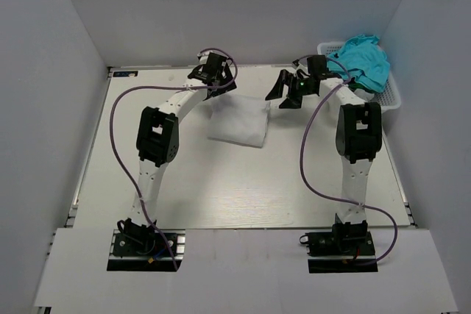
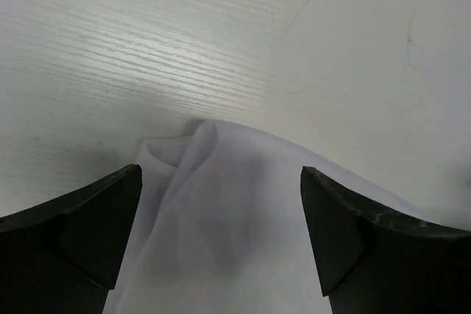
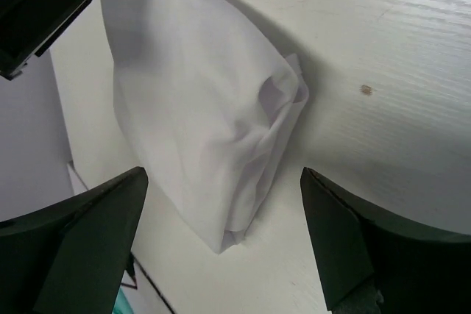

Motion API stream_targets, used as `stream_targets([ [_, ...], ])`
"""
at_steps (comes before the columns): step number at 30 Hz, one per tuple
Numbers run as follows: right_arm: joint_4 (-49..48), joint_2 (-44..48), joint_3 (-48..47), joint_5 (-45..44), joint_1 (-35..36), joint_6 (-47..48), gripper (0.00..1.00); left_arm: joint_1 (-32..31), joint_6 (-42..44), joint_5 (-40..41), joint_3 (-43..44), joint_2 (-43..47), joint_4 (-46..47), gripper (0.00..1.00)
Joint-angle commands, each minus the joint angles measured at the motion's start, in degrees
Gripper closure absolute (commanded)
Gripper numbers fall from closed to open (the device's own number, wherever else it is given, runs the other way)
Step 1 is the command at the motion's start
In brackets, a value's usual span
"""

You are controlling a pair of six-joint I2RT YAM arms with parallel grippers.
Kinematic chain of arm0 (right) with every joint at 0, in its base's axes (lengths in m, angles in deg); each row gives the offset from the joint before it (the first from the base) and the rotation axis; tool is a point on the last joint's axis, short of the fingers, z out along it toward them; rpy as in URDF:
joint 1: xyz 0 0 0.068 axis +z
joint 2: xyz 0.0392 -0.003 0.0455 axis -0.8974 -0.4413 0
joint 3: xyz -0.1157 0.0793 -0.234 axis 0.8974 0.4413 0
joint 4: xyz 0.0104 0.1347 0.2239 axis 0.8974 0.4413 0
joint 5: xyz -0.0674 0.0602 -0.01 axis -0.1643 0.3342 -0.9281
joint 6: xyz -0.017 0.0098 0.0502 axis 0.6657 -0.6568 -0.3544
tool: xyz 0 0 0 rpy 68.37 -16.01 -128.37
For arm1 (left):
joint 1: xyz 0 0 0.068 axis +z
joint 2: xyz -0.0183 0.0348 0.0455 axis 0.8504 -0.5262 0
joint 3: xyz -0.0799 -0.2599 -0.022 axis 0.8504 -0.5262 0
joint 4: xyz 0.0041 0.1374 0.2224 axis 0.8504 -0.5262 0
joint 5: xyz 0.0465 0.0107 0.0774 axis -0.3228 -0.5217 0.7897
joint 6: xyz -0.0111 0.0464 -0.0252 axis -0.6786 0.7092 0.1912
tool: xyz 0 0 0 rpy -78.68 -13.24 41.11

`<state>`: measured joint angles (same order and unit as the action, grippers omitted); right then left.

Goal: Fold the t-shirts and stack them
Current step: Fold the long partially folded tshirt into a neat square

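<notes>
A plain white t-shirt point(image 1: 237, 121) lies folded into a small rectangle on the table, between the two arms. My left gripper point(image 1: 213, 73) hovers over its far left corner, jaws open and empty; the white cloth point(image 2: 221, 233) shows between its fingers. My right gripper point(image 1: 285, 90) is open and empty just right of the shirt, above the table; the folded shirt point(image 3: 199, 108) lies ahead of its fingers. A teal t-shirt point(image 1: 362, 60) is heaped in the basket at the far right. No grey shirt shows.
A white plastic mesh basket point(image 1: 390, 97) stands at the back right against the wall. Grey walls enclose the table on the left, back and right. The arm bases sit at the near edge.
</notes>
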<state>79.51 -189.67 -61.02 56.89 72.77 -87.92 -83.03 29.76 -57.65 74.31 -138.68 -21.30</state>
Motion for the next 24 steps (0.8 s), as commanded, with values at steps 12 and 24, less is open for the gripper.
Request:
stream_targets([
  [12, -12.21, 16.68, 13.60, -2.25, 3.26, -1.79, 0.10, -0.71, 1.97, -8.12, -13.39, 16.05, 9.31, 0.00],
  [24, -36.21, 4.83, 14.21, -1.70, 3.79, -18.49, 0.10, 0.51, 0.04, -20.09, -8.12, 3.75, 9.23, 0.00],
])
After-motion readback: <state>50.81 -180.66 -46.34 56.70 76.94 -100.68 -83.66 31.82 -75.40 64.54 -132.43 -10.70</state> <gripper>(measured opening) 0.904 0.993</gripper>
